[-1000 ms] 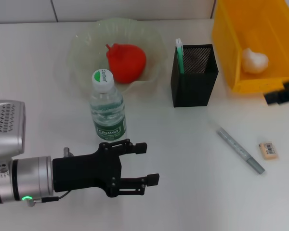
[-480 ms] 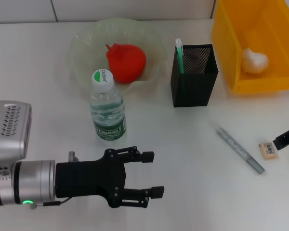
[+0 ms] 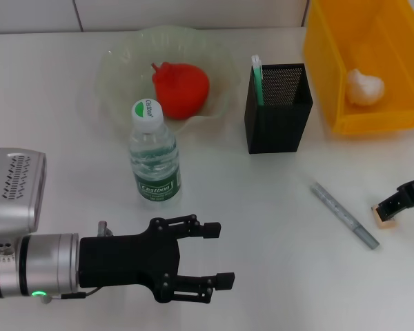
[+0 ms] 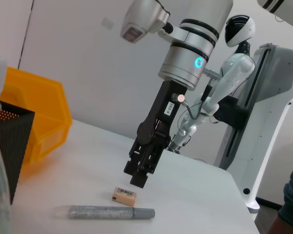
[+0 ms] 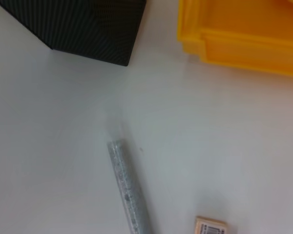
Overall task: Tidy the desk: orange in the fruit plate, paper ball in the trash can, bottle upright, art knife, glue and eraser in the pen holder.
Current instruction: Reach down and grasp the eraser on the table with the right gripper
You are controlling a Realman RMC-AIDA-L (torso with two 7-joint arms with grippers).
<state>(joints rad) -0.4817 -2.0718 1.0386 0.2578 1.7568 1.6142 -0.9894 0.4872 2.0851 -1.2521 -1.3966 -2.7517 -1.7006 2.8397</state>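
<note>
The right gripper, black and blocky, is hovering just above the small rectangular eraser on the smooth white desk; its fingers are partly open. The glittery grey art knife is lying beside the eraser. The left gripper is idling with fingers spread near the upright clear plastic bottle.

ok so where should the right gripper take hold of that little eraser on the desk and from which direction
Best from straight above, I'd say. The eraser lies flat on the desk as a low block, clear of the art knife beside it, so its top and side faces are open. Close across its two longer sides, mid-length. The right gripper already hangs just over it, which suits a short vertical drop.
</note>
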